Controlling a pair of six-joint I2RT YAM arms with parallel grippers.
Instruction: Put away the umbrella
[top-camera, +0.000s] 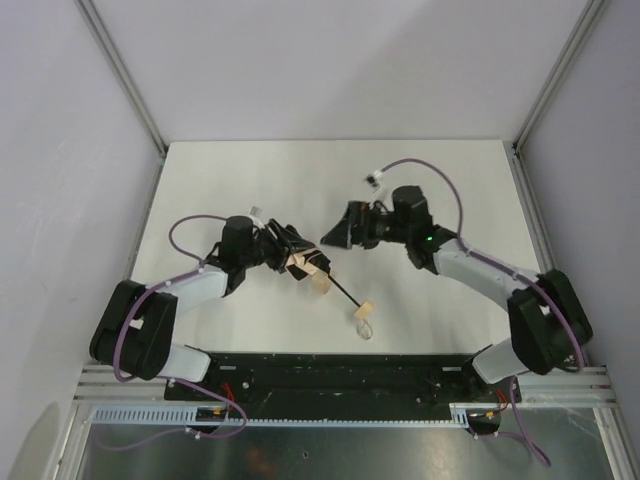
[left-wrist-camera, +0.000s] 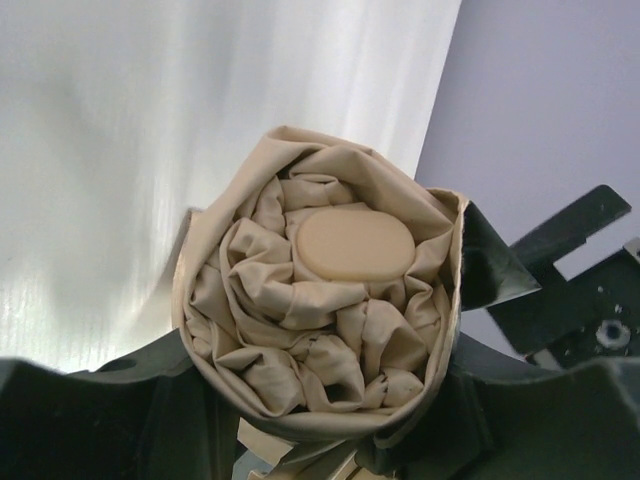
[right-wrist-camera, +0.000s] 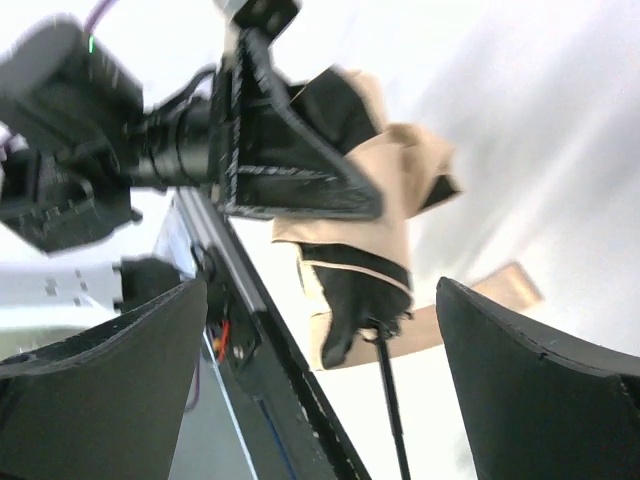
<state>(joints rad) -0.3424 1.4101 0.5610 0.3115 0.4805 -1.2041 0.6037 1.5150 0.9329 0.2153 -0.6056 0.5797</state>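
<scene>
The umbrella (top-camera: 303, 264) lies low over the white table, its tan canopy bunched into a bundle. Its thin black shaft (top-camera: 343, 291) runs down-right to the small wooden handle (top-camera: 366, 309) and wrist loop (top-camera: 362, 326). My left gripper (top-camera: 289, 253) is shut on the canopy bundle. The left wrist view shows the crumpled tan folds (left-wrist-camera: 300, 330) and a round tan cap (left-wrist-camera: 355, 244) filling the space between the left gripper's (left-wrist-camera: 320, 335) fingers. My right gripper (top-camera: 336, 234) hangs open just right of the bundle. In its wrist view the right gripper (right-wrist-camera: 320, 300) stands wide, with canopy (right-wrist-camera: 400, 190) and shaft (right-wrist-camera: 390, 400) ahead, untouched.
The white table (top-camera: 330, 180) is walled by pale panels with aluminium posts (top-camera: 125, 75) at the back corners. A black rail (top-camera: 330, 372) with the arm bases runs along the near edge, close below the handle.
</scene>
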